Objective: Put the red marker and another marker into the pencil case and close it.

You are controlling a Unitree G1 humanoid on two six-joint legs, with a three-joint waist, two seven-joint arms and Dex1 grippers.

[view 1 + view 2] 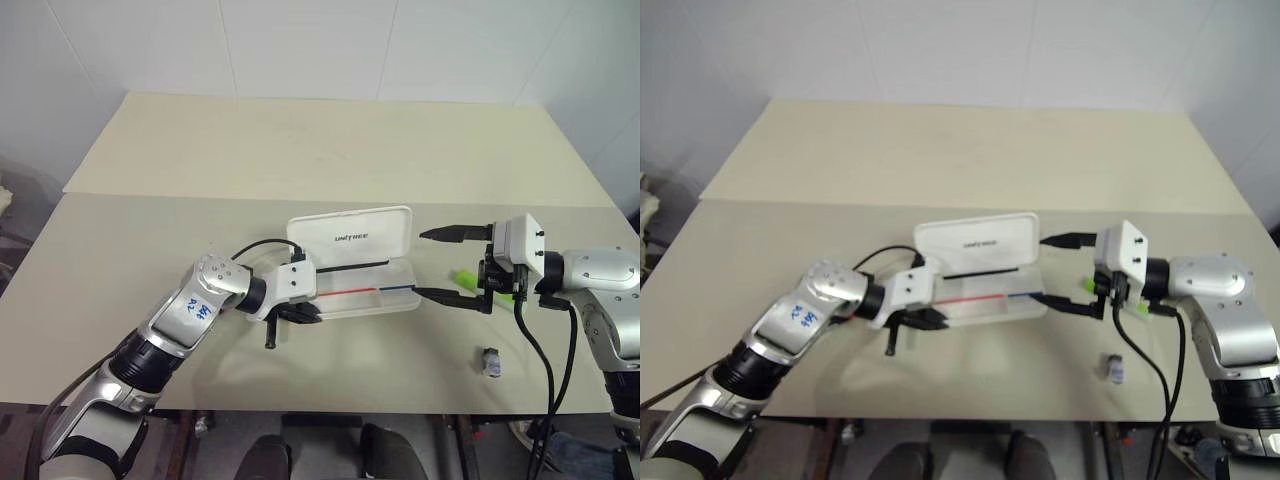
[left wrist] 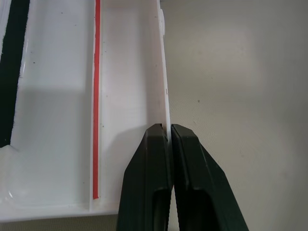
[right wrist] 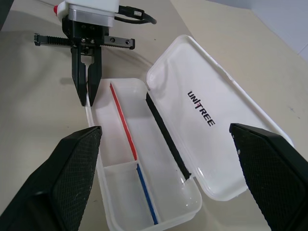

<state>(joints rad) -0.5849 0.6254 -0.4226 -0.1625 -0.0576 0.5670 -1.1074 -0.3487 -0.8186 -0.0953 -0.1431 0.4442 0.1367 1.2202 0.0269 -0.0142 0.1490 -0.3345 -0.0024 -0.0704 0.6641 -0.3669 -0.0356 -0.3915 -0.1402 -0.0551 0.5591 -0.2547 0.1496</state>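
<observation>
Grey-purple stub (image 1: 490,361): one, nearest the table's front edge, well clear of the pencil case on its right-hand side.
Left gripper (image 1: 297,315): fingers pinched together on the near wall of the pencil case (image 1: 362,297) at its left end; the left wrist view shows the thin white rim caught between the two pads.
Pencil case: one, lid thrown back and lying behind the tray; a red-and-blue stripe runs along the tray floor, and no marker lies inside.
Right gripper (image 1: 450,266): jaws spread wide and holding nothing, just off the case's right end, aimed back along the tray.
Green marker (image 1: 470,281): one, just beyond the case's right end, partly behind the right gripper.
Red marker: I cannot make it out here; the small red spot by the left wrist may be part of it.
Step in hand: steadying the case, judged from the pinch.
Doing it well: keep the rim clamped and the tray flat, so a marker can drop in lengthwise without tipping the case or catching the lid.
</observation>
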